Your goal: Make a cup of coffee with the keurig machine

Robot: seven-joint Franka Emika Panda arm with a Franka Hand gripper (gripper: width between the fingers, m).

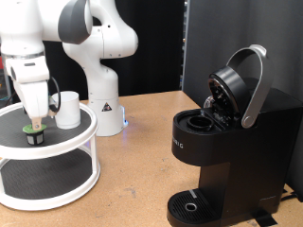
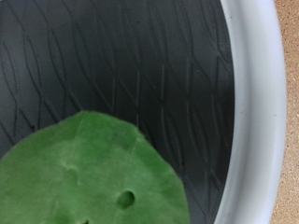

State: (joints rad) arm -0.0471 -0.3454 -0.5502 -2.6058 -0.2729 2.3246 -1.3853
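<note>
The keurig machine (image 1: 237,128) stands at the exterior view's right with its lid and silver-grey handle (image 1: 254,85) raised, so the pod chamber (image 1: 201,120) is open. Its round drip tray (image 1: 194,203) holds nothing. The white cup (image 1: 67,109) stands on the top shelf of a round white stand (image 1: 57,151) at the left. My gripper (image 1: 35,122) points straight down just above a small dark pod with a green top (image 1: 36,136), next to the cup. The wrist view shows the green pod top (image 2: 89,173) very close on a black mat; no fingers show there.
The white robot base (image 1: 102,95) stands behind the stand. The stand has a lower black shelf (image 1: 43,175) and a white rim (image 2: 257,112). A wooden tabletop (image 1: 133,180) lies between stand and machine. A dark panel rises behind the machine.
</note>
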